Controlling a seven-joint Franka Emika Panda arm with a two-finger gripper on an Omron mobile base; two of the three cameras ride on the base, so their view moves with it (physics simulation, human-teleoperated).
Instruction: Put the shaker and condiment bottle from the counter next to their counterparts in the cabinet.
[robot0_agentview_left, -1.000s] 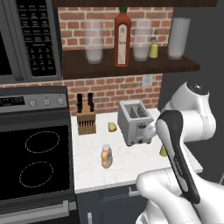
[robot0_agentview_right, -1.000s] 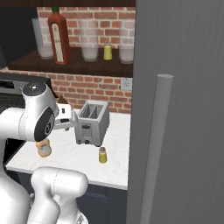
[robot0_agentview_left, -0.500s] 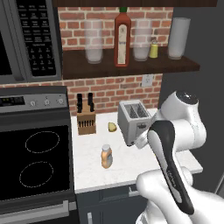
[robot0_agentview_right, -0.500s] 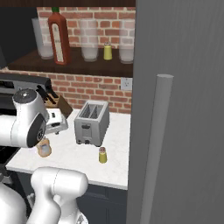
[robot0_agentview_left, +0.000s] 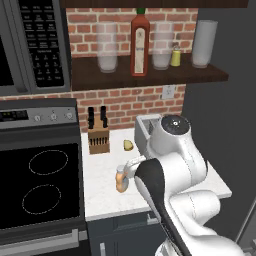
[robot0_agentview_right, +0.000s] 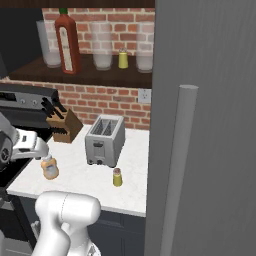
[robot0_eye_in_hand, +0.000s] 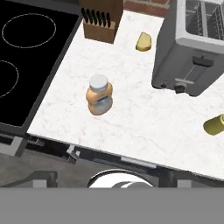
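One condiment bottle (robot0_eye_in_hand: 99, 95), one shaker (robot0_eye_in_hand: 214, 124), one toaster (robot0_eye_in_hand: 193, 45) on counter (robot0_eye_in_hand: 131, 118)

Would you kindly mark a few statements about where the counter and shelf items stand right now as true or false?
1. The condiment bottle stands upright on the counter. True.
2. The shaker sits on the cabinet shelf. False: it is on the counter in front of the toaster.
3. The pincer holds the orange bottle. False: nothing is gripped; the bottle stands free.
4. The red sauce bottle is on the cabinet. True.
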